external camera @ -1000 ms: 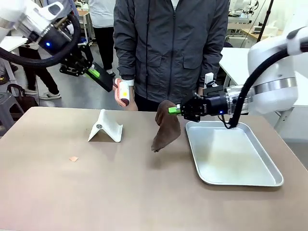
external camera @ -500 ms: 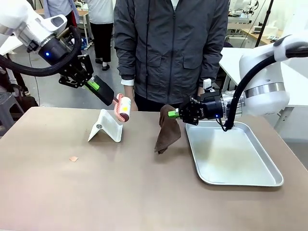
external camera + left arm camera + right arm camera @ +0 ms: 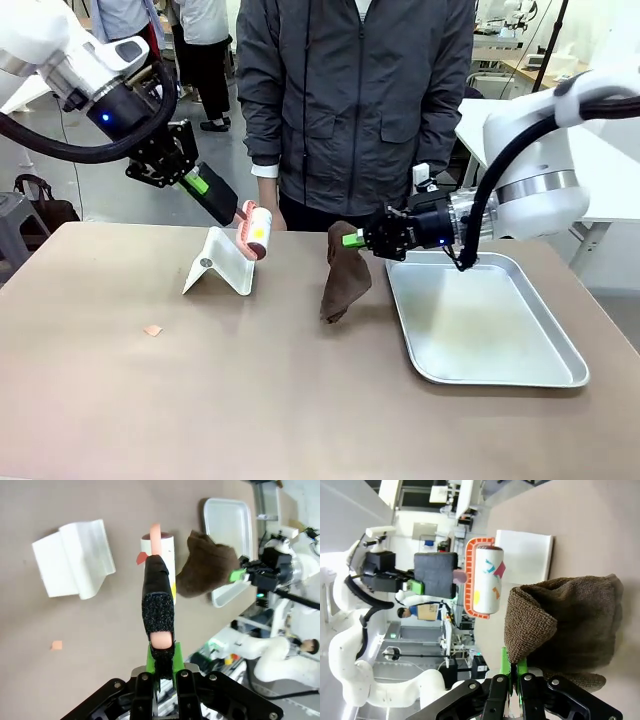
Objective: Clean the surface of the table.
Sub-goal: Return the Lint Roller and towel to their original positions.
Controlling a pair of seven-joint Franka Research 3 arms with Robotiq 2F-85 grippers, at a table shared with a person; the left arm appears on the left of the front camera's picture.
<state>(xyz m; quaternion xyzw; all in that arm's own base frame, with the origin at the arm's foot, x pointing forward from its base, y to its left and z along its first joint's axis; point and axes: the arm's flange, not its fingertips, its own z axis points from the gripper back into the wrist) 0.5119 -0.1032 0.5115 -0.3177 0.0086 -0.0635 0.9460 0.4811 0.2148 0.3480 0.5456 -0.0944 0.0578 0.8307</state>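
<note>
The brownish-taupe table [image 3: 250,400] carries a small orange scrap [image 3: 153,330] at its left. My left gripper [image 3: 195,183] is shut on the black foam handle of a lint roller [image 3: 257,230], whose white roll in a pink frame hangs just above a white folded stand [image 3: 222,262]. In the left wrist view the gripper [image 3: 161,655] clamps the handle and the roller [image 3: 159,555] points down at the table. My right gripper [image 3: 352,240] is shut on a brown cloth [image 3: 345,282] that dangles onto the table beside the tray; its wrist view shows the gripper [image 3: 512,667] pinching a cloth [image 3: 570,620] corner.
A shiny metal tray [image 3: 480,325] lies at the right of the table, under my right arm. A person in a dark jacket [image 3: 350,110] stands at the far edge. The scrap [image 3: 57,645] lies apart from the stand [image 3: 75,557].
My left gripper has brought the lint roller down, toward the white stand. My right gripper has shifted a little left and down with the cloth.
</note>
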